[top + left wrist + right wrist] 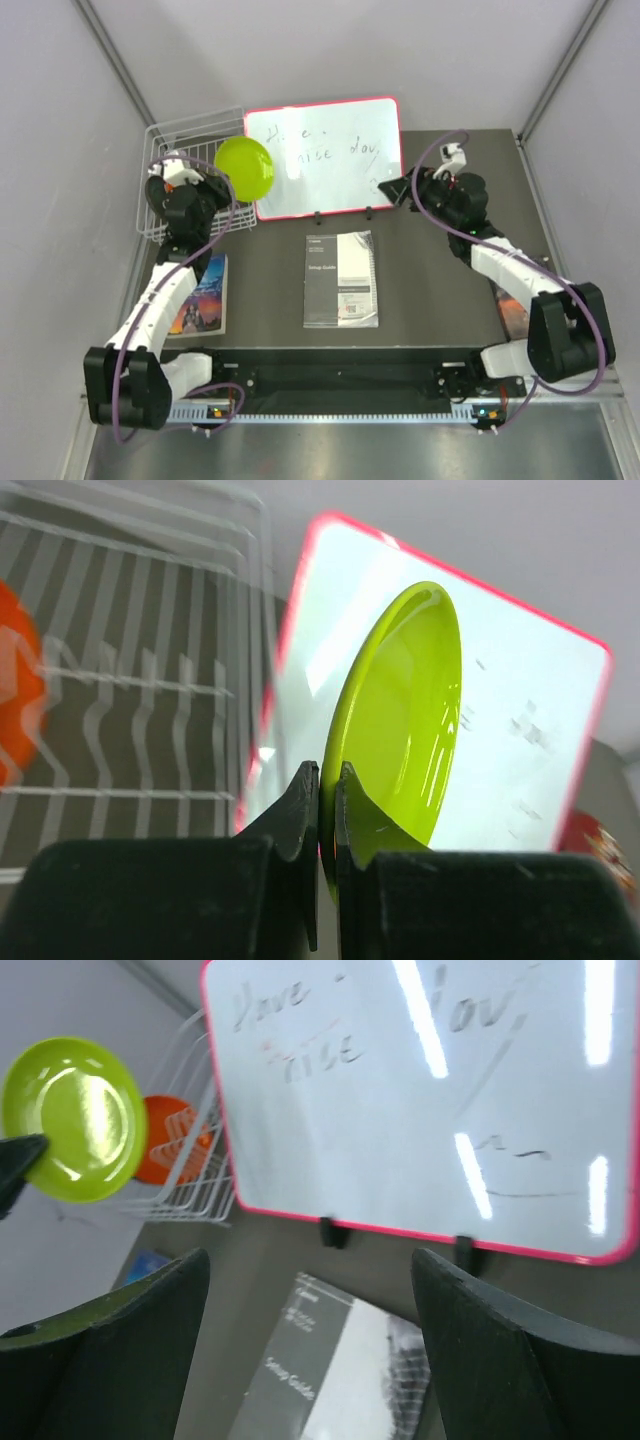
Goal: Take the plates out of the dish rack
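Lime plate (pixel 244 167) is held on edge by its rim, left gripper (pixel 325 775) jaws clamped on it, up by the right side of the dish rack (pixel 172 138), close to the whiteboard (pixel 320 160). Likely step is carry and set down: stand the plate on edge at the foot of the whiteboard, beside the rack. Right gripper (pixel 310 1260) jaws apart, empty. Orange plate (pixel 170 1145) is in the rack, blurred. No teal plate visible; left arm hides part of the rack.

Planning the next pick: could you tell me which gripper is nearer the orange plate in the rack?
Left. The left gripper, shut on the lime green plate, is beside the dish rack holding the orange plate; the open right gripper is at the other end of the whiteboard.
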Controlling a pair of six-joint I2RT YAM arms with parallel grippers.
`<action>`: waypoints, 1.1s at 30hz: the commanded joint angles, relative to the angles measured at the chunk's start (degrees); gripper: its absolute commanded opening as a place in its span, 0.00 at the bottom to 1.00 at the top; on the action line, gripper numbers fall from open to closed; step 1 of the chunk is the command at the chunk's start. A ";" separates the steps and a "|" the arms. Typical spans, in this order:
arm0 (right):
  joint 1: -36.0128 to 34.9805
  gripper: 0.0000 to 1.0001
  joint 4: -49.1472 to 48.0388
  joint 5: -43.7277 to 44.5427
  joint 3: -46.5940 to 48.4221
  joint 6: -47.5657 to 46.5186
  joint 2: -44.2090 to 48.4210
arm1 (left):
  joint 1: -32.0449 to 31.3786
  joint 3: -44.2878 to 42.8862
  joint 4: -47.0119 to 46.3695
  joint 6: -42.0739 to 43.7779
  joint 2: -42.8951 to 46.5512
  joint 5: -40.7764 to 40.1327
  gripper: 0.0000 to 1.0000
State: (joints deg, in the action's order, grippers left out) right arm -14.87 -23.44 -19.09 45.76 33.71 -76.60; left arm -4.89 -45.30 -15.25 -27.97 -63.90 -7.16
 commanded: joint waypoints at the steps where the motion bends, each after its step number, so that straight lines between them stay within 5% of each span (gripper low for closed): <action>1: -5.15 0.82 -14.25 -9.64 3.19 5.39 -7.84 | -3.02 2.75 -5.58 -11.14 -0.87 16.12 0.00; 8: -9.65 0.81 -32.53 -15.88 7.85 16.72 -21.39 | -9.17 4.34 -10.24 -13.78 -4.65 19.02 0.00; 16: -11.93 0.78 -31.67 -15.36 12.16 15.24 -27.64 | -13.13 6.19 -12.70 -13.78 -5.45 18.06 0.00; 20: -12.02 0.46 -31.75 -16.24 12.95 15.59 -28.96 | -14.27 6.63 -14.90 -14.04 -6.85 18.67 0.00; 21: -12.02 0.21 -31.67 -15.98 12.78 15.68 -28.78 | -14.54 6.54 -15.08 -14.13 -7.11 18.58 0.00; 23: -11.93 0.02 -29.31 -15.45 12.34 14.28 -28.00 | -14.80 6.63 -15.25 -13.78 -7.47 18.23 0.00; 25: -11.67 0.00 -26.93 -13.44 11.38 11.57 -25.63 | -14.71 6.72 -14.56 -12.21 -6.86 17.45 0.01; 27: -10.71 0.00 -22.10 -9.24 9.28 9.28 -21.87 | -14.72 6.54 -13.41 -10.80 -5.98 15.26 0.21; 28: -10.18 0.00 -20.00 -7.56 8.48 7.09 -20.45 | -14.71 6.54 -12.10 -8.97 -5.02 14.46 0.51; 29: -9.57 0.00 -18.06 -5.89 7.69 6.11 -18.95 | -14.71 6.54 -11.04 -7.90 -4.40 13.06 0.62; 33: -2.30 0.00 -14.27 0.71 -0.55 4.43 -9.39 | -14.71 6.28 -6.91 -2.19 -1.06 5.60 0.91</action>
State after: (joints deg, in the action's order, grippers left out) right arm -23.92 -40.93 -27.05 50.57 42.63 -95.59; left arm -19.59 -38.44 -23.18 -36.67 -69.56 6.09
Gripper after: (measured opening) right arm 0.044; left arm 0.800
